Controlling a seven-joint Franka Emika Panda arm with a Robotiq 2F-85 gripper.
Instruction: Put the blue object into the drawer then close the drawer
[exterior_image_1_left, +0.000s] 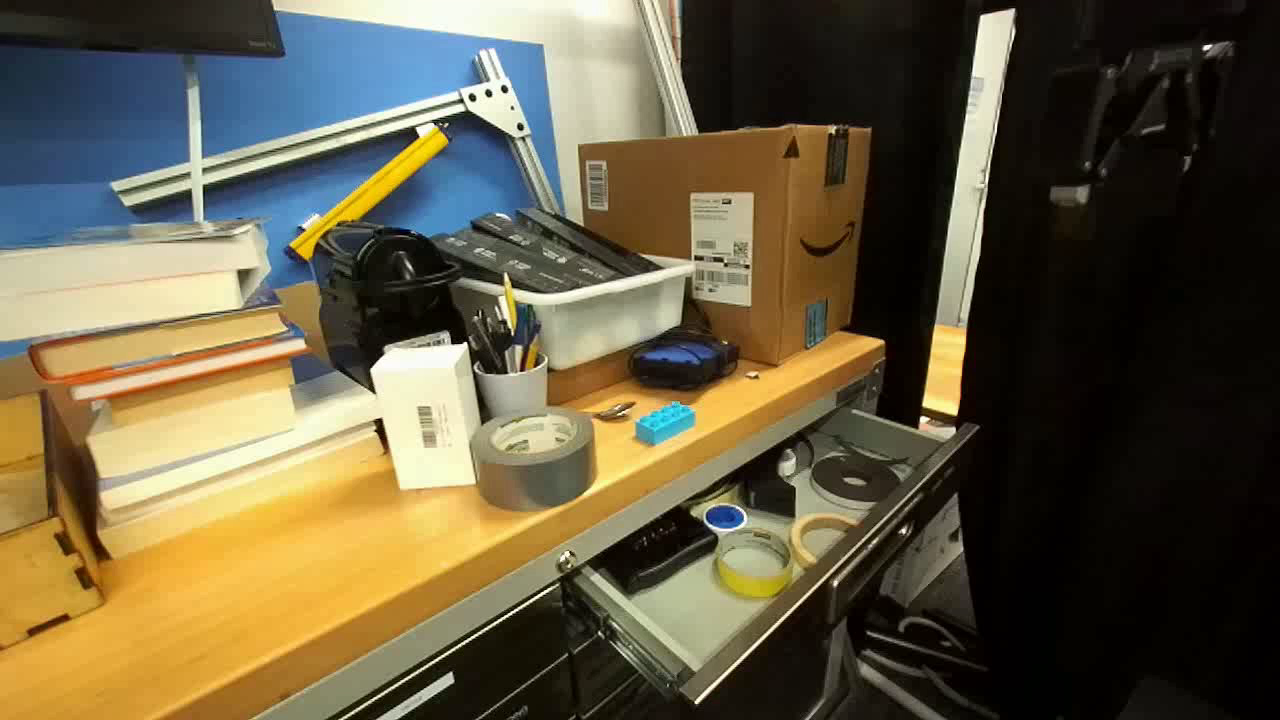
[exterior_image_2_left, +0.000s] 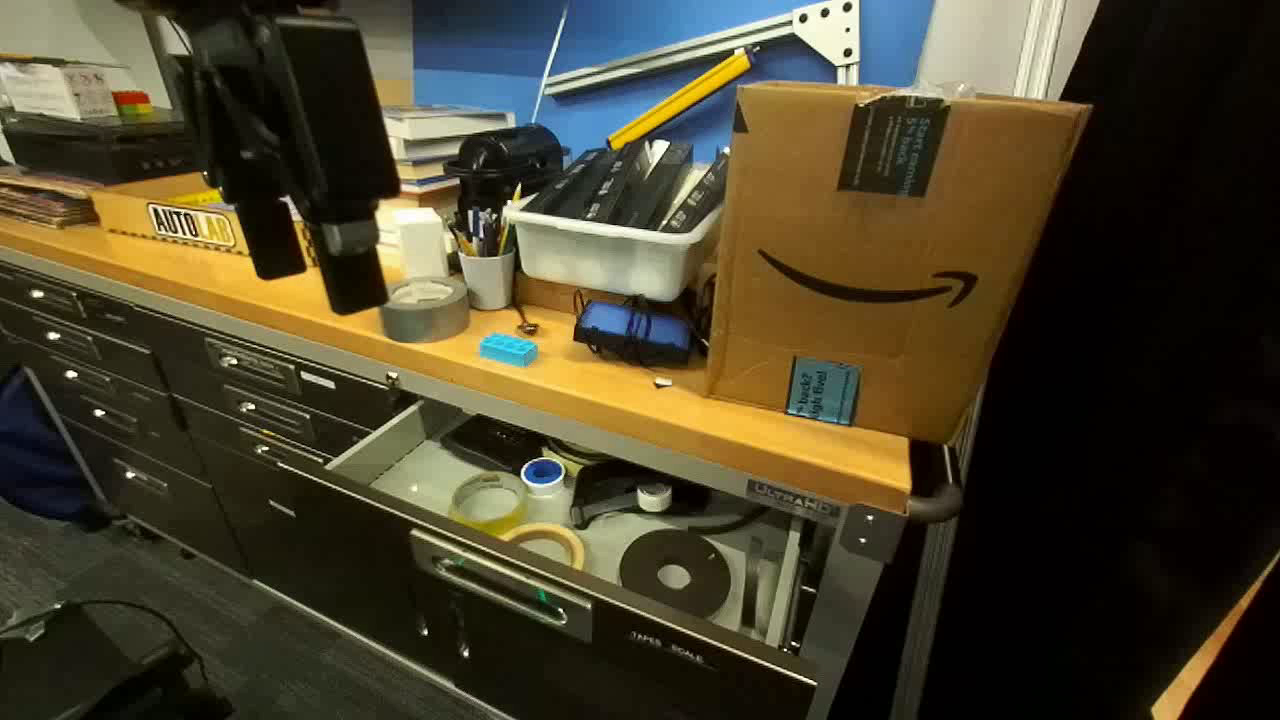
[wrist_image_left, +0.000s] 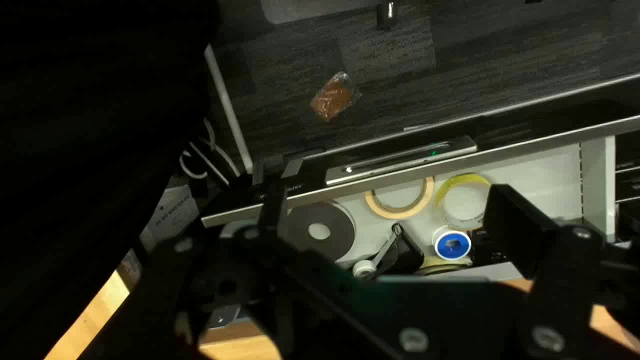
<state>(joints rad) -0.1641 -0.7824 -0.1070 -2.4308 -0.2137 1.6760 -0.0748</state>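
The blue object is a small light-blue toy brick (exterior_image_1_left: 665, 423) on the wooden worktop near its front edge; it also shows in an exterior view (exterior_image_2_left: 508, 349). It is out of the wrist view. The drawer (exterior_image_1_left: 672, 608) is pulled out, with a pale grey inside and dark front; it also shows in an exterior view (exterior_image_2_left: 402, 484) and in the wrist view (wrist_image_left: 545, 175). My gripper (exterior_image_2_left: 316, 282) is open and raised, apart from brick and drawer. In the wrist view its fingers (wrist_image_left: 395, 215) stand wide apart with nothing between them.
The drawer holds a yellow tape ring (exterior_image_1_left: 753, 563), a blue-centred spool (exterior_image_1_left: 725, 517), a dark disc roll (exterior_image_2_left: 676, 573) and black items. On the worktop stand a grey tape roll (exterior_image_1_left: 535, 458), a spoon (exterior_image_1_left: 615, 411), a navy lump (exterior_image_1_left: 683, 359) and a cardboard box (exterior_image_1_left: 640, 190).
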